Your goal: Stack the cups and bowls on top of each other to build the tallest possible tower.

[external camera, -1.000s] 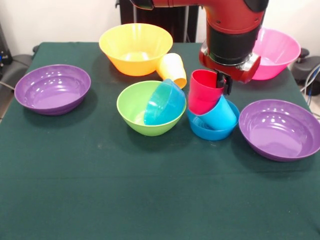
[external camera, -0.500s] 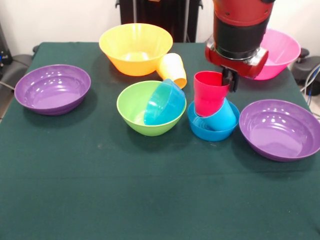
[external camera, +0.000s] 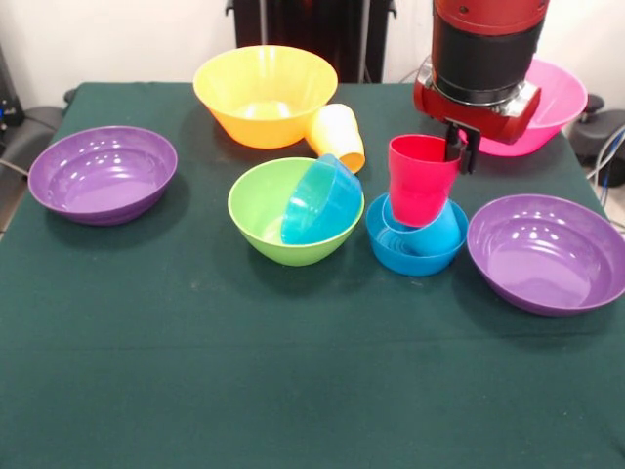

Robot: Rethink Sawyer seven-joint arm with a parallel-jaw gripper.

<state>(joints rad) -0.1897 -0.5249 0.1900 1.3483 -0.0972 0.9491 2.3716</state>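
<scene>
You have open worktop (external camera: 293, 371) across the whole lower frame. Centre is crowded: green bowl (external camera: 264, 220), red cup (external camera: 422, 178) and yellow cup (external camera: 337, 135) stand close together.

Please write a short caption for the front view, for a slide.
Gripper holds the red cup by its rim, above the blue cup in a small blue bowl.
</scene>
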